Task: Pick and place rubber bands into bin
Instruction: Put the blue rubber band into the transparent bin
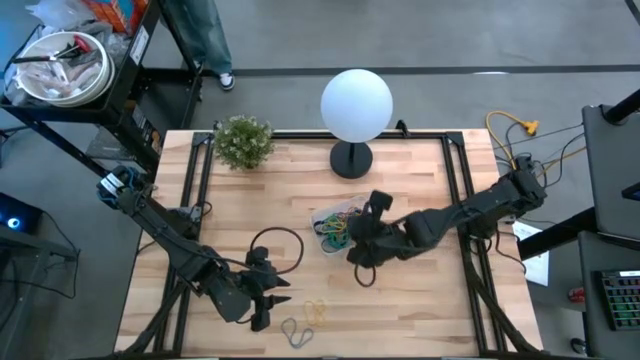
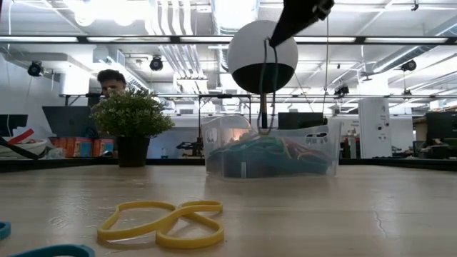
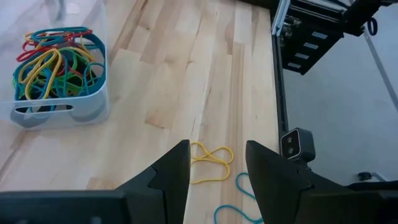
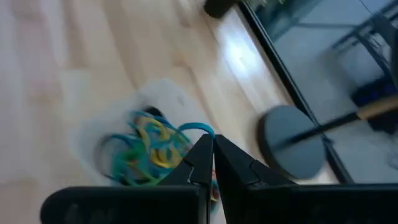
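- Bands of many colours already fill the clear bin (image 1: 338, 226), directly under the right pincer (image 1: 362, 243), which is closed on a teal rubber band (image 1: 364, 272).
- Left pincer (image 3: 216, 163) gapes empty over a yellow band (image 3: 210, 163); a teal band (image 3: 239, 202) lies near it on the tabletop (image 1: 420, 300).

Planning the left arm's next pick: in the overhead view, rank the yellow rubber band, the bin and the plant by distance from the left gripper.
From the left gripper:
1. Yellow rubber band, beside it at the near edge.
2. Bin, mid-table.
3. Plant, far edge.
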Tool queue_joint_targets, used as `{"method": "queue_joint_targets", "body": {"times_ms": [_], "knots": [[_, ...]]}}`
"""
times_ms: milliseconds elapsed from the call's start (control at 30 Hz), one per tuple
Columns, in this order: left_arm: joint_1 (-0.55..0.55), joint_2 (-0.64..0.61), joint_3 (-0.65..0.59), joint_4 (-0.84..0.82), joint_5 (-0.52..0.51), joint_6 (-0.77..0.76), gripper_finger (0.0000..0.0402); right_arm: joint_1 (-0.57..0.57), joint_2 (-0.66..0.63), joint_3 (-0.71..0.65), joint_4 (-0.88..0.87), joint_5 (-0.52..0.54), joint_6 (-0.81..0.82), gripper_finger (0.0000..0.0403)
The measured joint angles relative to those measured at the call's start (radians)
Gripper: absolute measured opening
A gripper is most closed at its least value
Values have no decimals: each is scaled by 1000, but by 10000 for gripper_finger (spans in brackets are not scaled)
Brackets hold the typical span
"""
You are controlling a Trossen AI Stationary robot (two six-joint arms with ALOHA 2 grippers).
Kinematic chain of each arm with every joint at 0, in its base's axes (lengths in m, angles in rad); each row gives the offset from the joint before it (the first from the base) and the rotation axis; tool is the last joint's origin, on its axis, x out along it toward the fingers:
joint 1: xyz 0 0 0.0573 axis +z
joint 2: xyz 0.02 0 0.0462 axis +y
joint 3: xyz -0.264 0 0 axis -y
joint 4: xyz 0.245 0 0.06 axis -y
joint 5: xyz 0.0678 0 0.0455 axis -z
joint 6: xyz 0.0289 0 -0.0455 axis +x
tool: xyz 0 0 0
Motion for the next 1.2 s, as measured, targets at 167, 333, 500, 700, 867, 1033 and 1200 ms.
{"method": "queue_joint_targets", "body": {"times_ms": [167,333,500,700,867,1033,1200], "knots": [[0,0,0,18,-9,-1,140,-63,1,-3,-89,-1,21,8],[0,0,0,18,-45,1,140,-108,1,-16,-109,-4,25,8],[0,0,0,18,-46,1,140,-138,1,-53,-107,-41,27,8],[0,0,0,17,-51,1,140,-148,2,-100,-93,-120,30,8],[0,0,0,17,-69,19,140,-153,2,-135,-53,-212,23,9],[2,0,0,17,-74,26,140,-167,2,-176,-9,-320,18,9],[2,0,0,17,-74,27,140,-167,2,-195,27,-352,23,10]]}}
